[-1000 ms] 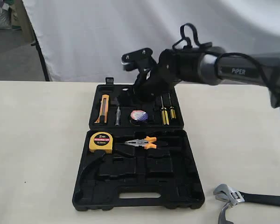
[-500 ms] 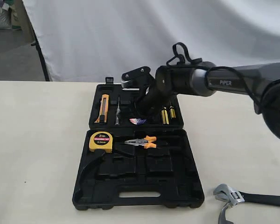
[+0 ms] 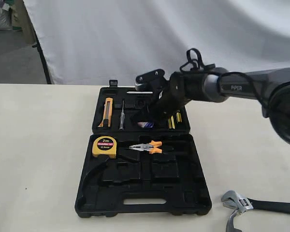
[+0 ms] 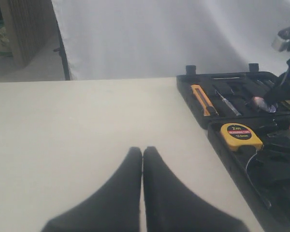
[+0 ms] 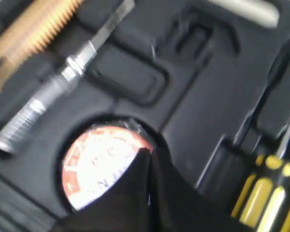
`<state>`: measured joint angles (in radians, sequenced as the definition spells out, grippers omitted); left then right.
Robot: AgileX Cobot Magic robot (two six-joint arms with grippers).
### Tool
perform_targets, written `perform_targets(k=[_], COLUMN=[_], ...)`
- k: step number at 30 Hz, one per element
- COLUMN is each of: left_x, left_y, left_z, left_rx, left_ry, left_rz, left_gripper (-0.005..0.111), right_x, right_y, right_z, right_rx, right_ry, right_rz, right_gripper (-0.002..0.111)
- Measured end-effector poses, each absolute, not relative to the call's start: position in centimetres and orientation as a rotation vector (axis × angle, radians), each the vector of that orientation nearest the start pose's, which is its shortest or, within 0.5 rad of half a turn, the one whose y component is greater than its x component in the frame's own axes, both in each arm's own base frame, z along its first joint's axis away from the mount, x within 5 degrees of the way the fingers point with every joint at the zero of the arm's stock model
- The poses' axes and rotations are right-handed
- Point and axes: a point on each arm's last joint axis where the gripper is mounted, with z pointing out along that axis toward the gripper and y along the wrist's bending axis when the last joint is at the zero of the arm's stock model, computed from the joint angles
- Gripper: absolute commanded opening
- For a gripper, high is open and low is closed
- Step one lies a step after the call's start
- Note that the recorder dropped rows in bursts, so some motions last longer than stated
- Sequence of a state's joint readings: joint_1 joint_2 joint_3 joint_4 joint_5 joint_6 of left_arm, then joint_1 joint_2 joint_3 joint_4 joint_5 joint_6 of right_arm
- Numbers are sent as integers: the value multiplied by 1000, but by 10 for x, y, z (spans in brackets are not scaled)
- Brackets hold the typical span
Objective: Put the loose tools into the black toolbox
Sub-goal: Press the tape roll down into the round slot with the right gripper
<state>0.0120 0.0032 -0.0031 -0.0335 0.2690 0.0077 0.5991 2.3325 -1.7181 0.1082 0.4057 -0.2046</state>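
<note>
Shifted rightward, right arm (image 3: 203,87) half-hides tape roll (image 3: 146,125); its jaws pressed together, left jaws likewise; hammer (image 3: 229,225) cut off.

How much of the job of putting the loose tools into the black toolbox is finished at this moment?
Done: the tape roll sits in its round recess in the toolbox. In hand: the right tool, closed, is right over the roll; the left tool is closed over the table. Left: what looks like the hammer lies on the table outside.
</note>
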Motion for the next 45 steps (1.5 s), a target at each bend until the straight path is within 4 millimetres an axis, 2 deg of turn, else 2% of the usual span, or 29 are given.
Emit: perform_targets(k=[1, 5, 10, 14, 18, 20, 23, 26, 30, 36, 39, 42, 45], left_x=[55, 55, 55, 55, 55, 55, 55, 55, 55, 55, 55, 55, 55], left_y=[0, 0, 0, 0, 0, 0, 0, 0, 0, 0, 0, 0, 0], left_z=[190, 190, 190, 190, 190, 190, 190, 190, 190, 190, 190, 190, 190], left_rx=[-26, -26, -26, -26, -26, -26, -26, -26, -26, -26, -26, -26, -26], left_ry=[1752, 1752, 1752, 1752, 1752, 1752, 1752, 1752, 1752, 1752, 1752, 1752, 1752], left_rz=[-17, -17, -17, -17, -17, -17, -17, -17, -17, -17, -17, -17, -17], left_gripper=[1, 1, 1, 1, 1, 1, 1, 1, 1, 1, 1, 1, 1], right_x=[417, 420, 419, 414, 411, 410, 409, 410, 410, 412, 411, 407, 399], right_y=[288, 287, 287, 284, 282, 283, 285, 292, 301, 304, 304, 301, 298], right_z=[113, 111, 118, 141, 179, 190, 186, 159, 108, 105, 110, 123, 150], right_rx=[-884, -871, -872, -878, -855, -849, -857, -883, -952, -951, -934, -918, -930], right_ry=[2360, 2358, 2356, 2358, 2288, 2260, 2260, 2286, 2317, 2300, 2314, 2346, 2363], right_rz=[252, 255, 257, 261, 279, 286, 286, 279, 253, 255, 263, 273, 278], right_gripper=[0, 0, 0, 0, 0, 0, 0, 0, 0, 0, 0, 0, 0])
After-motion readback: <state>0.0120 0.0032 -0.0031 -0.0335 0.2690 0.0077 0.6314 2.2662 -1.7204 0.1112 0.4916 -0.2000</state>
